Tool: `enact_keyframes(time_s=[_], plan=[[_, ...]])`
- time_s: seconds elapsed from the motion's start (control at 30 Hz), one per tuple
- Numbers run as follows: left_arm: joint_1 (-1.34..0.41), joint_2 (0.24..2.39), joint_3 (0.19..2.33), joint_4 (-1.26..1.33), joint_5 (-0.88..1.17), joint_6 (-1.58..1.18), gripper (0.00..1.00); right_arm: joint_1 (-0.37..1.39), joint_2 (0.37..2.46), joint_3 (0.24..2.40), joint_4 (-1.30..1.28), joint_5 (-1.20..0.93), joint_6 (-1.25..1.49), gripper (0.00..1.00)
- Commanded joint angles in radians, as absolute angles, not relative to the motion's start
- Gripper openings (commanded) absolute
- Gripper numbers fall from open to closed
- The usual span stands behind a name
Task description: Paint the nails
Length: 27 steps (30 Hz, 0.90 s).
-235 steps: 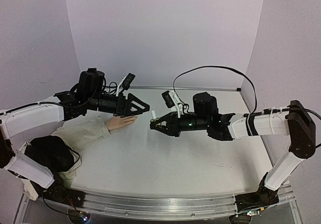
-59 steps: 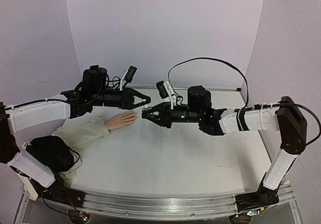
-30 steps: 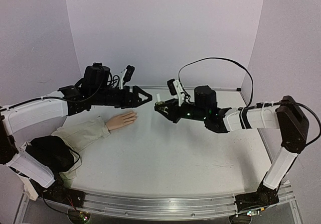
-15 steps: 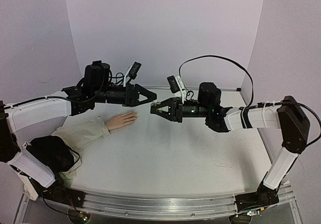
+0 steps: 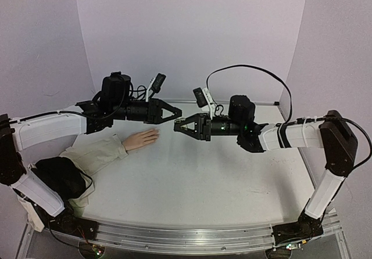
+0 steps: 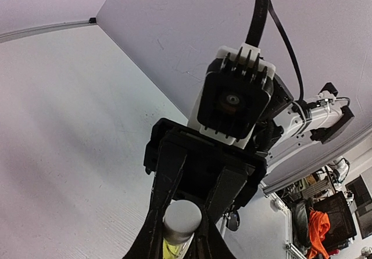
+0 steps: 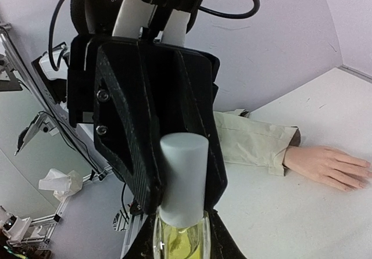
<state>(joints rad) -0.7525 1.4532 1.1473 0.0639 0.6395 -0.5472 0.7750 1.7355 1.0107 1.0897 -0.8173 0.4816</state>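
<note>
A small bottle of yellowish-green liquid point(image 7: 180, 236) with a white cap point(image 7: 183, 172) hangs in the air between my two arms, above the table's back middle. My right gripper point(image 5: 176, 127) is shut on the glass body. My left gripper point(image 5: 172, 115) faces it, and its black fingers point(image 7: 131, 154) are pressed on both sides of the cap point(image 6: 182, 215). The pale mannequin hand point(image 5: 141, 139) lies flat on the table below and left of the grippers, in a beige sleeve point(image 5: 96, 154). Its fingertips point(image 5: 155, 133) point right, but the nails are too small to make out.
A black cloth lump point(image 5: 58, 177) lies over the sleeve's near end at the left. A black cable point(image 5: 250, 72) arcs above the right arm. Lilac walls close the back and sides, and a metal rail point(image 5: 186, 236) runs along the near edge.
The left jaws have closed from wide open onto the cap. The two grippers have drawn together tip to tip. The hand has not moved.
</note>
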Motion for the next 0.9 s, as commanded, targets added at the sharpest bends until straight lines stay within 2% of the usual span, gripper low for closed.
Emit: enact_keyframes(time_s=[0.0,0.1,0.17,0.2,0.27,0.33,0.43,0.6,0.67,0.7,0.73,0.87], plan=[[-0.759,1.439,1.148,0.110,0.584,-0.567,0.03,0.781,1.702,1.024,1.086,-0.659,0.349,0.00],[-0.775,1.422,1.145,0.030,0.433,-0.542,0.00,0.859,1.665,1.015,0.908,-0.262,0.164,0.00],[-0.810,1.417,1.179,-0.088,0.275,-0.496,0.00,0.956,1.684,1.038,0.860,0.207,0.026,0.00],[-0.825,1.418,1.197,-0.126,0.218,-0.485,0.00,0.989,1.709,1.057,0.864,0.341,-0.035,0.00],[-0.839,1.421,1.221,-0.168,0.161,-0.486,0.00,1.025,1.754,1.087,0.899,0.508,-0.096,0.00],[-0.839,1.425,1.237,-0.193,0.139,-0.497,0.00,1.047,1.790,1.105,0.969,0.572,-0.139,0.00],[-0.838,1.430,1.247,-0.213,0.148,-0.515,0.00,1.052,1.812,1.126,0.984,0.504,-0.138,0.00],[-0.828,1.446,1.250,-0.194,0.246,-0.522,0.01,0.973,1.784,1.084,0.986,0.059,-0.012,0.00],[-0.819,1.443,1.238,-0.168,0.294,-0.522,0.10,0.951,1.762,1.063,0.986,-0.085,0.048,0.00],[-0.819,1.433,1.228,-0.151,0.309,-0.517,0.22,0.938,1.752,1.058,0.986,-0.150,0.068,0.00],[-0.818,1.426,1.219,-0.137,0.320,-0.510,0.30,0.925,1.743,1.052,0.986,-0.211,0.091,0.00],[-0.813,1.394,1.202,-0.116,0.349,-0.480,0.54,0.858,1.708,1.023,1.001,-0.456,0.196,0.00]])
